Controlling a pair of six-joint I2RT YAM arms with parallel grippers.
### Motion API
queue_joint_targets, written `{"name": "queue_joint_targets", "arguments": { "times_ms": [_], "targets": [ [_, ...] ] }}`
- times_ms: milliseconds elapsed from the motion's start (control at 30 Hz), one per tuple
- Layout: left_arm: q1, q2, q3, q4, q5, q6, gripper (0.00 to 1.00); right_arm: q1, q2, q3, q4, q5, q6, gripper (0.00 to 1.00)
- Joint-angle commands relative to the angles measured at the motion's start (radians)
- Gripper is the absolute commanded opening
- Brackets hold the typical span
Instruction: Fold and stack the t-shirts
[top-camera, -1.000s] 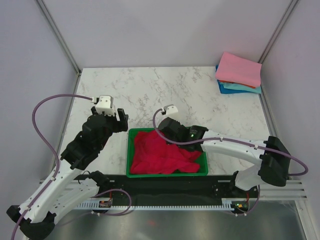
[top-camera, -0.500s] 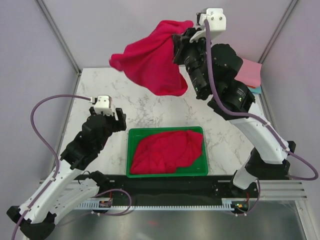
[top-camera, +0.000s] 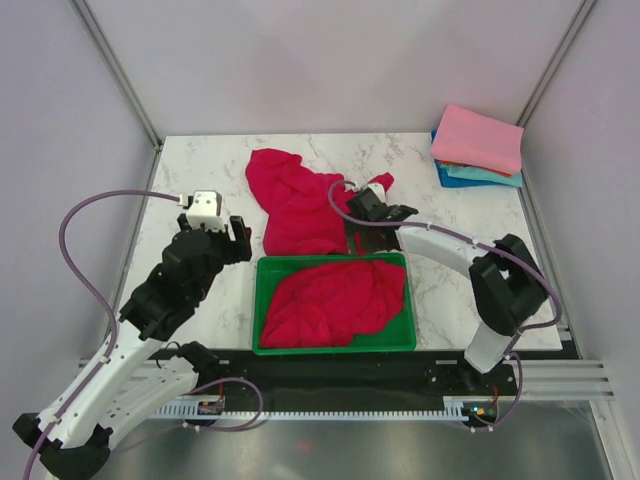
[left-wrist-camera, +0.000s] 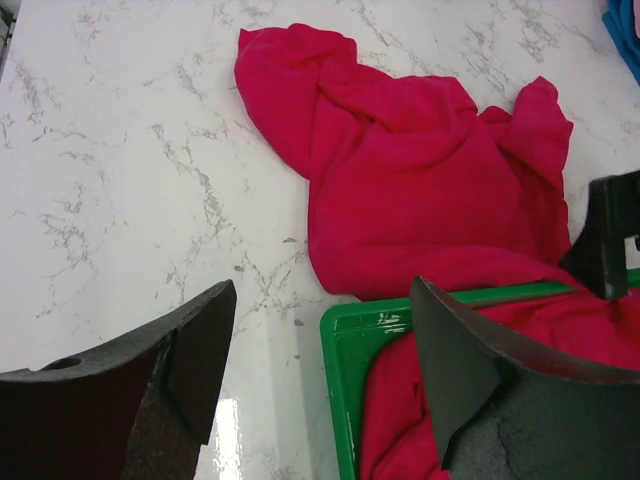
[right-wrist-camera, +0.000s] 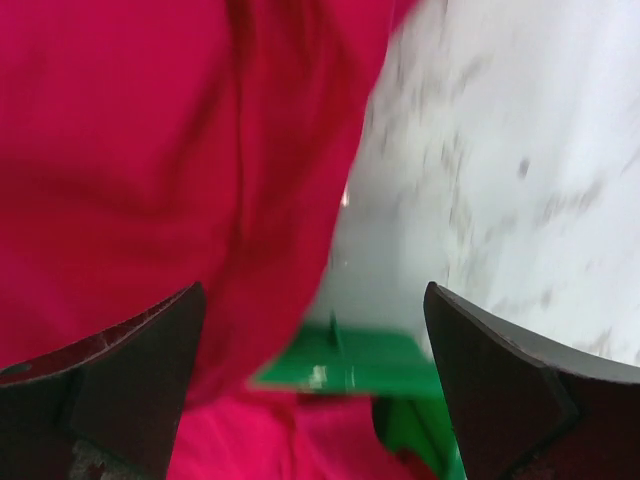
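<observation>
A crumpled red t-shirt (top-camera: 300, 205) lies mid-frame on the worktop (top-camera: 200, 170), just behind the green tray (top-camera: 262, 300) holding a second red t-shirt (top-camera: 335, 300). The right hand (right-wrist-camera: 312, 290), at the crumpled shirt's right edge, and the left hand (left-wrist-camera: 322, 290) are both released, empty.

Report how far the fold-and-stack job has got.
Done: folded pink, teal and blue t-shirts stacked at the far right corner. In hand: one crumpled crimson t-shirt lies on the marble table, the open right gripper over its edge. Left: folding it, plus the other crimson t-shirt heaped in the green plastic tray.
</observation>
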Motion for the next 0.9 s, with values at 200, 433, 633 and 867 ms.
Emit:
{"name": "queue_joint_targets", "arguments": {
  "times_ms": [200, 433, 633, 867],
  "targets": [
    [0.016, -0.005, 0.031, 0.009, -0.013, 0.018, 0.77, 0.111, -0.240, -0.022, 0.009, -0.171, 0.028, 0.98],
    [0.016, 0.000, 0.029, 0.006, -0.019, 0.018, 0.77, 0.147, -0.237, -0.125, 0.006, -0.172, -0.011, 0.98],
    [0.016, 0.003, 0.031, 0.006, -0.014, 0.020, 0.77, 0.131, -0.206, -0.119, -0.002, -0.139, -0.111, 0.98],
    [0.016, 0.004, 0.031, 0.008, -0.017, 0.020, 0.77, 0.073, -0.055, -0.094, -0.006, -0.206, -0.172, 0.98]
  ]
}}
